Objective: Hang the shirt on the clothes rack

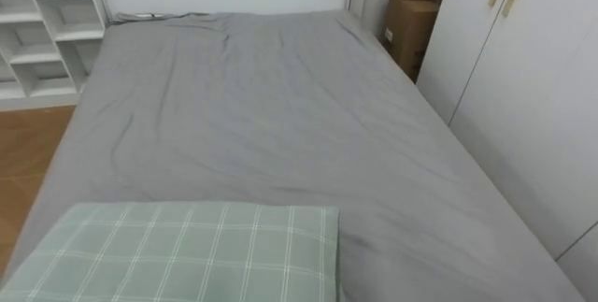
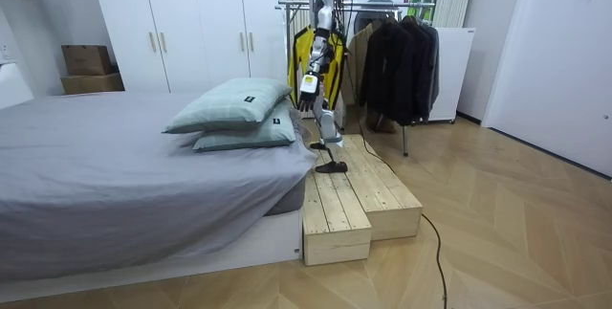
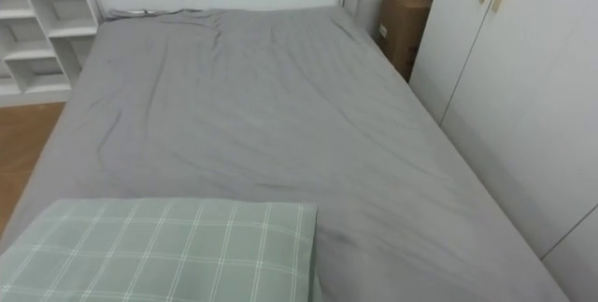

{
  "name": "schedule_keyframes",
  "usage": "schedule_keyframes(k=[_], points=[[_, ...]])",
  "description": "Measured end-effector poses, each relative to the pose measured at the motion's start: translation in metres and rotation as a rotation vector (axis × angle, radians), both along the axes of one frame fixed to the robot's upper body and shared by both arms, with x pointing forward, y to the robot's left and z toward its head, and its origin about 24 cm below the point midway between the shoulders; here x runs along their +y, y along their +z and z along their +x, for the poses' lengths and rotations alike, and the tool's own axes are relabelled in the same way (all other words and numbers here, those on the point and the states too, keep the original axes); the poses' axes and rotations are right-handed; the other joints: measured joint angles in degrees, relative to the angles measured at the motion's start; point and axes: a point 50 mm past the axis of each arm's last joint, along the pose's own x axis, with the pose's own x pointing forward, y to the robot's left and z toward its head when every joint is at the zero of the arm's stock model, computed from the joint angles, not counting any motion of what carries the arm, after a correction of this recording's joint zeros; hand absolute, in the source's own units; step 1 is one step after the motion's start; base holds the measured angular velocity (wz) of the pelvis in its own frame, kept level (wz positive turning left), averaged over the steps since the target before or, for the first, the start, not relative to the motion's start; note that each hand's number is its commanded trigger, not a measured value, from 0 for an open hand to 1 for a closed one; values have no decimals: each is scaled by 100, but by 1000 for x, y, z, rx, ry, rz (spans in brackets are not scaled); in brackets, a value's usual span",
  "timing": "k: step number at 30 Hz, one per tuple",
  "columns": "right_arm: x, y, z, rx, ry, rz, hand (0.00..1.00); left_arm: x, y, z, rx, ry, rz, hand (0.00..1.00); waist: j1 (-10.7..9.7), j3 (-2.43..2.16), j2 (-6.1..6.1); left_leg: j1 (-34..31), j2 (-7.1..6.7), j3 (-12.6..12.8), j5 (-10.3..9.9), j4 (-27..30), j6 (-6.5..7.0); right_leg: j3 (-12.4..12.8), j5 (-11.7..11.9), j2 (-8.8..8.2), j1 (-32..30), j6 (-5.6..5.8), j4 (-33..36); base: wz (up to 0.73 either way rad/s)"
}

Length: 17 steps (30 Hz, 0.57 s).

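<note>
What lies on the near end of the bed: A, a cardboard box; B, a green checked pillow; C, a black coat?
B: a green checked pillow lies on the grey bed at the bottom of both eye views.

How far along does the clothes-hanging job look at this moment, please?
Done: dark clothes and a yellow garment already hang on the rack behind the robot. In hand: nothing evident; its left hand hangs by its side. Left: unclear; the grey bed it faces carries pillows, no loose garment.
</note>
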Motion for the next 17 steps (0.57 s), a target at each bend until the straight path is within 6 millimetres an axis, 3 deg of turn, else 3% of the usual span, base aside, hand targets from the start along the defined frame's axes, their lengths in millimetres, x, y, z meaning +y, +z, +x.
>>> schedule_keyframes(k=[17], points=[[1,0,-1,2,2,11,0,-1,-1,-3,20,-11,-22,0,-1,2,-20,0,0,-5,0,20,-1,9,0,-1,14,0,2,0]])
